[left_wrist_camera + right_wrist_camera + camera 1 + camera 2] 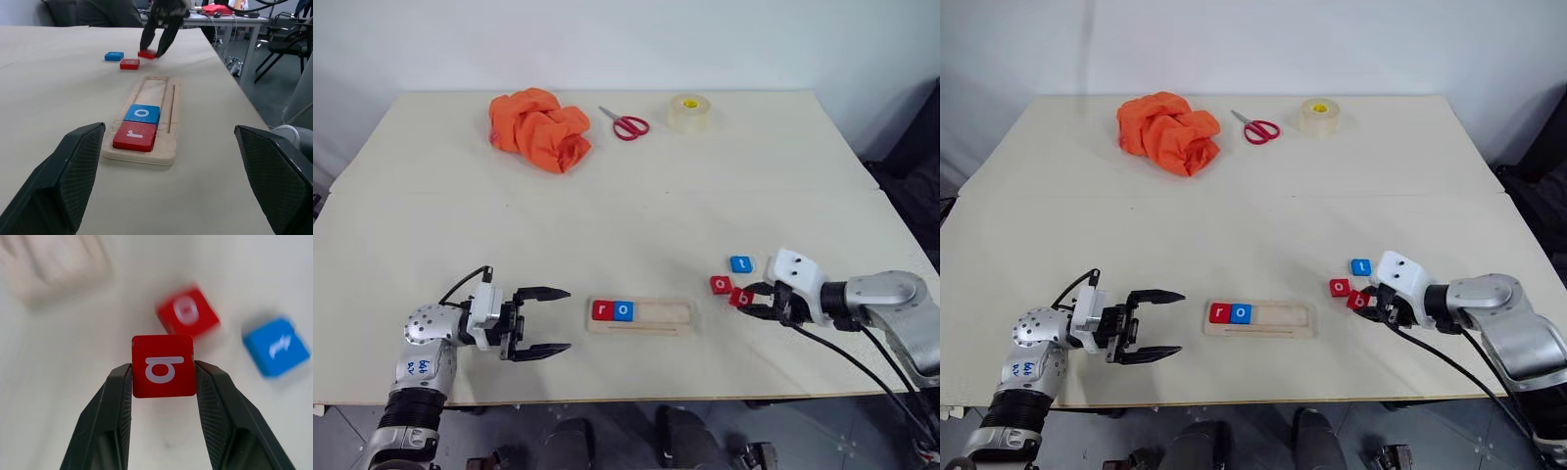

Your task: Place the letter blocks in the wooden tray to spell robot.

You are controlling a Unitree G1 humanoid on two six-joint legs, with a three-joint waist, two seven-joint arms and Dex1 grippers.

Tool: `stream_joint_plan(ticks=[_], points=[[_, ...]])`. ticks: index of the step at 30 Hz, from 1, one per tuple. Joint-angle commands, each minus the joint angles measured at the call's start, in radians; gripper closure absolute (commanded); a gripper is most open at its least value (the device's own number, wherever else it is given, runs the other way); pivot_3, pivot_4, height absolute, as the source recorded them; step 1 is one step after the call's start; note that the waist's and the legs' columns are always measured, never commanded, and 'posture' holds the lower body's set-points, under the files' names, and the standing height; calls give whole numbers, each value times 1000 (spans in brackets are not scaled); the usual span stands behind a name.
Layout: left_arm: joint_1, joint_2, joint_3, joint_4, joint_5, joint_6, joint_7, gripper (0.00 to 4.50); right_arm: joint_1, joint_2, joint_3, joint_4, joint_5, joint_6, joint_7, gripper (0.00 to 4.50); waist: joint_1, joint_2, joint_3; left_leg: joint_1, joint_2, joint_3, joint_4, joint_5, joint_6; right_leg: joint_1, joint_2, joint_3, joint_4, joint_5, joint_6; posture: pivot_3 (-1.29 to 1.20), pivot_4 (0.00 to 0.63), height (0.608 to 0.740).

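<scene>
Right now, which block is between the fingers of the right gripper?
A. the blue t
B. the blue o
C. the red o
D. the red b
D: the right gripper has its two fingers closed on the sides of the red b block.

Even, bright overhead light falls on the pale table point(636, 206) — soft, short shadows, no glare. Head views are sharp. In the right wrist view the background tiles smear with blur — the held red b block point(163, 365) stays crisp.
</scene>
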Motion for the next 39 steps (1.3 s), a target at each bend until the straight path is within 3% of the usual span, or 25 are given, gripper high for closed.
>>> stream_joint_plan(ticks=[1, 14, 19, 25, 39], points=[[-4, 6, 22, -4, -15, -9, -13, 0, -92, -35, 56, -124, 57, 185, 20, 3039, 0, 0, 0, 0, 0, 0, 0, 0, 0, 0, 0, 0, 0, 0, 0, 0, 150, 740], [21, 7, 38, -32, -9, -17, 10, 0, -467, 264, 379, -136, 48, 457, -137, 3039, 0, 0, 0, -3, -1, 0, 0, 0, 0, -5, -6, -1, 2, -1, -1, 0, 150, 740], [57, 8, 49, -65, -10, -16, 30, 0, -520, 282, 492, -129, 18, 472, -159, 3039, 1, 0, 0, -15, -2, 1, 4, 0, 1, -15, -7, -3, 7, 0, -1, 0, 150, 740], [81, 6, 52, -94, -13, -12, 52, 0, -558, 287, 552, -104, 0, 475, -156, 3039, 1, 0, 0, -16, -3, 1, 7, 0, 1, -15, -5, -4, 9, 0, 0, 0, 150, 740], [102, 9, 54, -123, -18, -3, 76, 0, -581, 341, 591, -49, -34, 449, -158, 3039, -1, 0, 0, -15, -2, 0, 11, 0, 1, -15, -5, -4, 14, 0, -1, 0, 150, 740]])
